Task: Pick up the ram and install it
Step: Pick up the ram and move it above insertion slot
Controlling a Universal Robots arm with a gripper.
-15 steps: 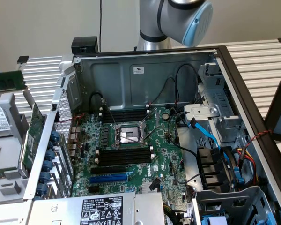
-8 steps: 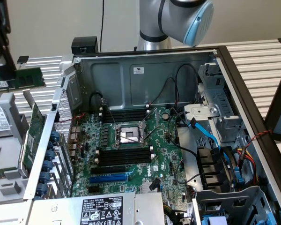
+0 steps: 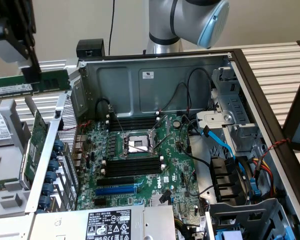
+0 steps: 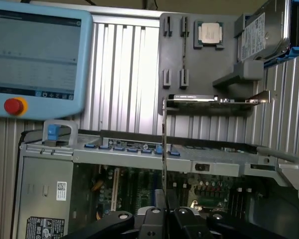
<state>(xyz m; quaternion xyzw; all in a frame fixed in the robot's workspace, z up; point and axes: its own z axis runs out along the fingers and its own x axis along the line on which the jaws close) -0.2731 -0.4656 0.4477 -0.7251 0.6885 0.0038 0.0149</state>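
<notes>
The ram point(image 3: 40, 84) is a long green stick with a white label, held level in the air beyond the exterior view's left wall of the open computer case point(image 3: 155, 75). My gripper point(image 3: 32, 74) is shut on it from above. In the wrist view the ram point(image 4: 164, 149) appears edge-on as a thin line running out from between my fingers point(image 4: 154, 219), with the gripper point(image 4: 166, 215) closed around its near end. The black memory slots point(image 3: 132, 165) lie on the motherboard beside the CPU socket point(image 3: 137, 145), well to the exterior view's right of the ram and lower.
A larger green expansion card point(image 3: 37, 140) stands outside the case, beyond its left wall. A hard drive point(image 3: 0, 125) rests on a grey parts tray point(image 4: 204, 74) that also holds a CPU point(image 4: 208, 32). A teach pendant point(image 4: 35, 59) lies nearby. Cables and blue drive bays point(image 3: 230, 150) fill the right.
</notes>
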